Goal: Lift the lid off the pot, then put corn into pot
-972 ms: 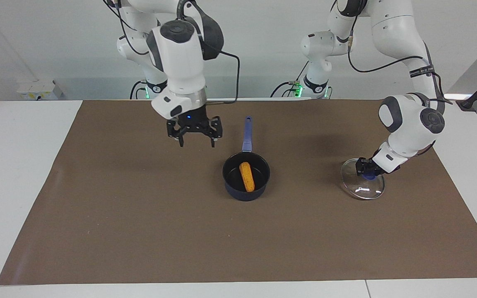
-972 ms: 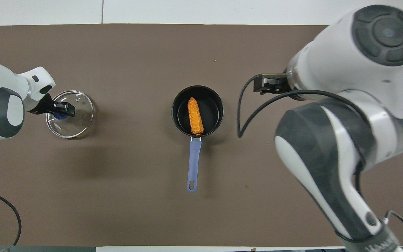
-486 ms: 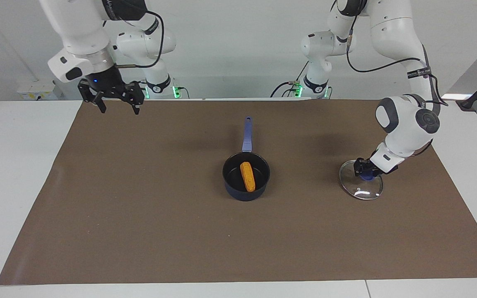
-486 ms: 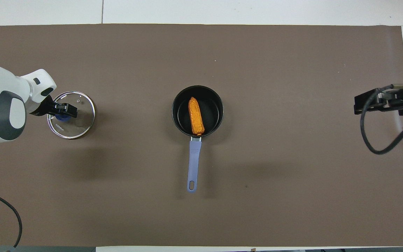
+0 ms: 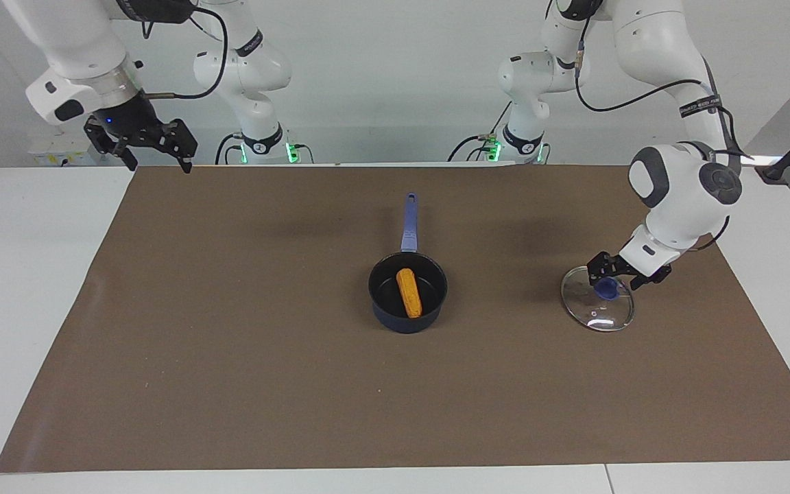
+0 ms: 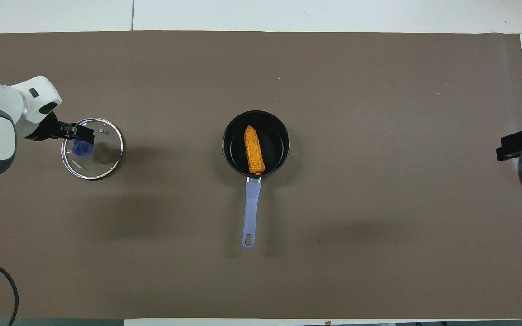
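Brown mat (image 5: 230,357) — lid (image 5: 597,310) under left hand (image 5: 620,269) (open).

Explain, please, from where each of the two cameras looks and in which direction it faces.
Facing view: high, across the table, facing the robots; both arms show, cut off at the top, the right gripper raised by the mat's corner, the left gripper at the lid.
Overhead view: above the robots' end, looking steeply down; only the left arm's wrist and the right gripper's edge show.
Shared, half a turn apart: the lid, and the pot holding the corn.
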Controlling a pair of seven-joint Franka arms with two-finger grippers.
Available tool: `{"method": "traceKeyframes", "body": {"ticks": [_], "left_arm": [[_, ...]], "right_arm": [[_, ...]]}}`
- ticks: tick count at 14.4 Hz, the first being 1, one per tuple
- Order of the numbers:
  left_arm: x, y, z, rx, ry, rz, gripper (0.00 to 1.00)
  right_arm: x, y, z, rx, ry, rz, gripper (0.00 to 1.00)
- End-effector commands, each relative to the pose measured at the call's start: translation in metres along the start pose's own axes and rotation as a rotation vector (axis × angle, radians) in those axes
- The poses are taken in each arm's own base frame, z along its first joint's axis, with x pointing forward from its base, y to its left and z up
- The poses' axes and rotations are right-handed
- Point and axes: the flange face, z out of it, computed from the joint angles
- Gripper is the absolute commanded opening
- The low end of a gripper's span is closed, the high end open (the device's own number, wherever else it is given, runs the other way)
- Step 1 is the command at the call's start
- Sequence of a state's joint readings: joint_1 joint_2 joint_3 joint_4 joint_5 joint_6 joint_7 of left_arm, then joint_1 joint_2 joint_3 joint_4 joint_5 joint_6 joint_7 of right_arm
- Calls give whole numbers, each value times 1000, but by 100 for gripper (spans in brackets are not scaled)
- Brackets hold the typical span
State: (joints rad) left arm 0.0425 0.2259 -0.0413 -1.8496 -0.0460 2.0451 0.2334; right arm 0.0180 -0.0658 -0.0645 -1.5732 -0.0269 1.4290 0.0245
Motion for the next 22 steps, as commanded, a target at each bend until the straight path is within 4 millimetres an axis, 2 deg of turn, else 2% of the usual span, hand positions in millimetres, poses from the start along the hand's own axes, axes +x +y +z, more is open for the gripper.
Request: {"method": "traceKeyframes", "body": {"ticks": [1,3,4,7,9,10,13,15,17,20,22], "left_arm": [[5,9,-60,9,3,-6,100],[5,17,-92,12,20,-89,100],[1,33,-109,15,26,-92,100],[-24,45,-155,33,41,-84,100],[-44,50,-174,32,19,-85,100],[-51,51,-179,33,16,-89,100],[-67,62,-176,32,-16,-160,100],[-67,79,-169,34,-13,-167,100],[-64,96,-172,34,-3,-162,100],[-59,92,-191,39,0,-162,100],[-58,91,-193,58,-22,-157,100]], "right_arm": [[-18,1,11,11,18,-3,100],[-13,-4,10,9,26,1,100],[-11,-6,10,11,25,-3,100],[-6,-12,16,56,-2,-2,100],[-12,-15,17,55,-26,-8,100],[-13,-15,17,55,-29,-8,100],[-14,-16,15,55,-25,-13,100],[-14,-14,13,56,-11,-15,100],[-12,-9,15,57,-8,-3,100],[-11,-3,21,58,2,7,100],[-14,-2,27,60,9,7,100]]}}
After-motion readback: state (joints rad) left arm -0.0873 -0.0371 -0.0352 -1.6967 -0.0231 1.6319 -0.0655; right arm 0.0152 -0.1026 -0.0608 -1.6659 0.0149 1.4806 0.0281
